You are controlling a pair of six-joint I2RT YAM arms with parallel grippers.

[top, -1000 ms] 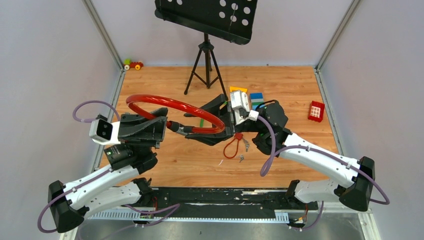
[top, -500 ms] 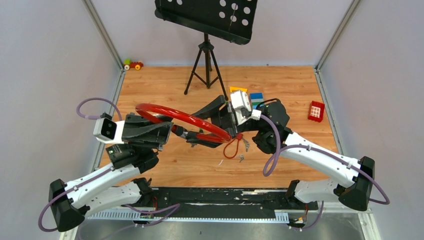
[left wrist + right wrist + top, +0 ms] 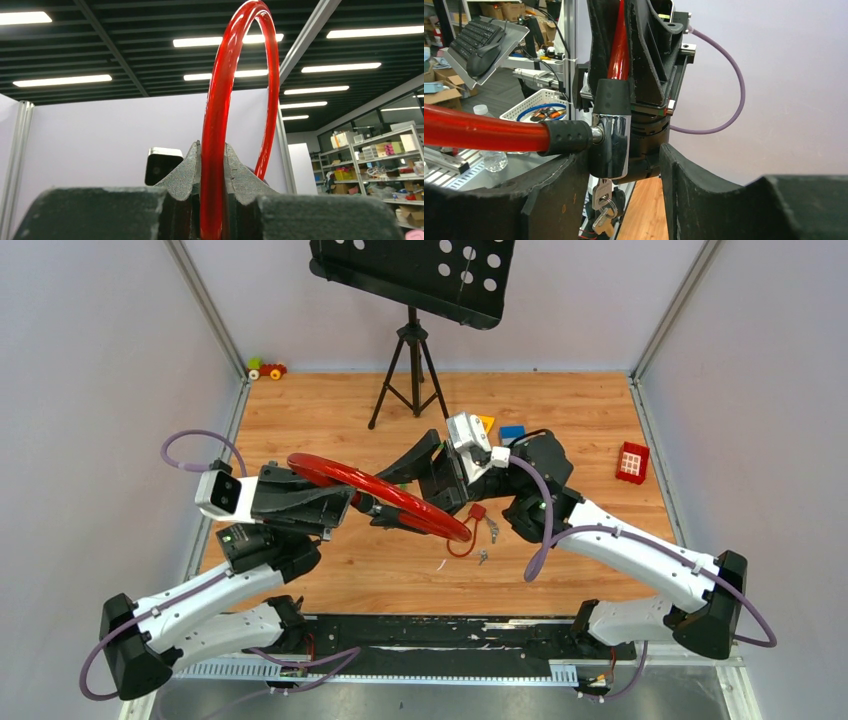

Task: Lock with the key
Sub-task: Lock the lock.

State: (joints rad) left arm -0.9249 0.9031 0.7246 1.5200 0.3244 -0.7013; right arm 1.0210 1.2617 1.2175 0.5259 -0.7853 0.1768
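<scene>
A thick red cable lock (image 3: 385, 490) is held up over the table between both arms. My left gripper (image 3: 340, 508) is shut on the red cable (image 3: 220, 125), which rises in a loop between its fingers. The lock's chrome body (image 3: 610, 145), with black cable ends entering it, sits between the fingers of my right gripper (image 3: 621, 160). That gripper (image 3: 385, 502) stands open: its left finger is close against the body and its right finger is well apart. The key (image 3: 603, 194) is in the bottom of the body, and a second one dangles from its ring.
A small red padlock (image 3: 477, 511) with a thin red cord and small silvery bits (image 3: 484, 557) lie on the wooden table under the arms. A music stand's tripod (image 3: 410, 370) stands behind. Coloured blocks (image 3: 513, 432), a red block (image 3: 632, 461) and a toy (image 3: 266, 369) lie farther back.
My left gripper has carried the cable to the right and the loop has tilted down toward the padlock. The right wrist has turned and its jaws have narrowed a little around the lock body.
</scene>
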